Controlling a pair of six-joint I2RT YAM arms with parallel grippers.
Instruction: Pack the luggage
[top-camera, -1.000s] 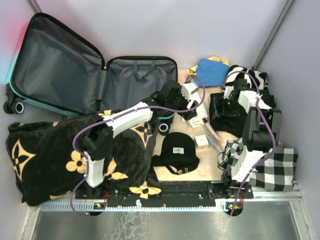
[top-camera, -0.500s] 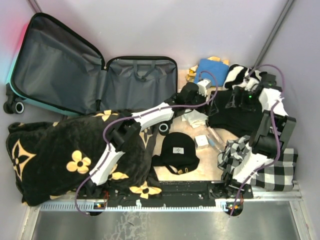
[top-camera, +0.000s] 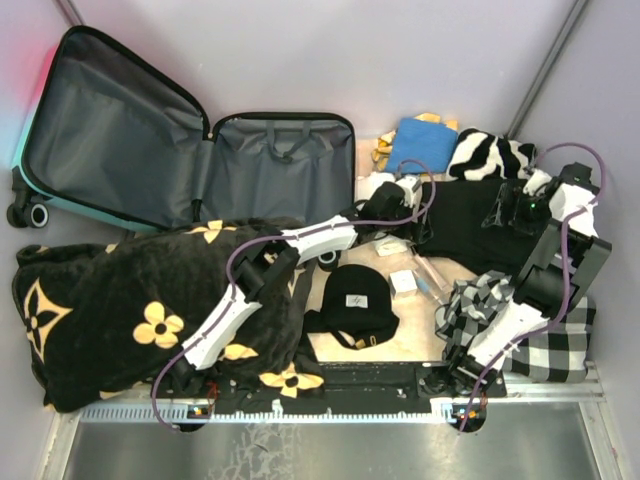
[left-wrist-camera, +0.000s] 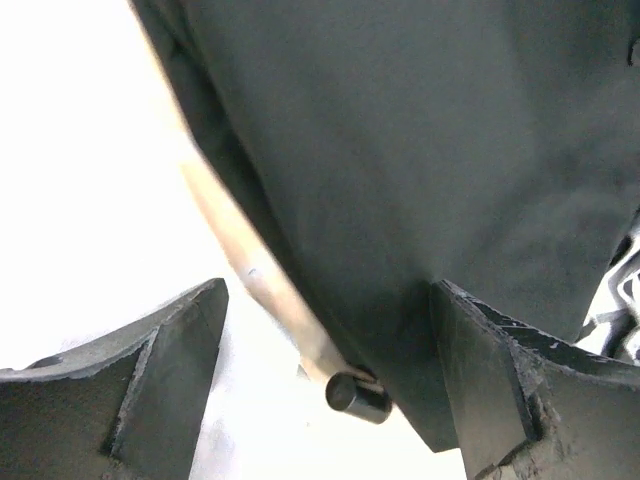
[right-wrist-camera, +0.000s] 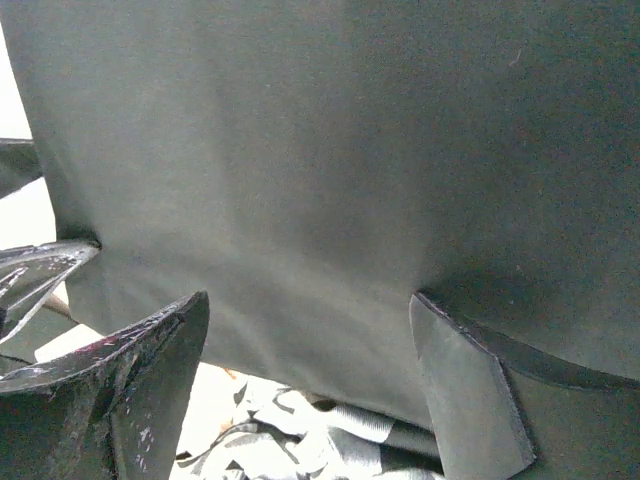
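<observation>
The luggage (top-camera: 280, 170) lies open at the back left, its grey-lined lid (top-camera: 110, 130) tipped up against the wall. A flat black garment (top-camera: 460, 225) lies to its right. My left gripper (top-camera: 400, 200) is at the garment's left edge and my right gripper (top-camera: 520, 205) at its right edge. In the left wrist view the gripper (left-wrist-camera: 330, 380) stands open, with the garment's corner (left-wrist-camera: 400, 150) and a black-capped tube (left-wrist-camera: 358, 396) between its fingers. The right wrist view shows that gripper (right-wrist-camera: 310, 380) open over the garment (right-wrist-camera: 350, 150).
A big black blanket with tan flowers (top-camera: 150, 300) covers the left front under the left arm. A black cap (top-camera: 355, 300), a small white box (top-camera: 403, 282), a blue cloth (top-camera: 422, 142), zebra-print fabric (top-camera: 490, 152) and a black-and-white plaid cloth (top-camera: 540, 330) surround the garment.
The left arm has stretched out to the right, to the garment's left edge. The right gripper has swung right, to the garment's right edge. Both stay open.
</observation>
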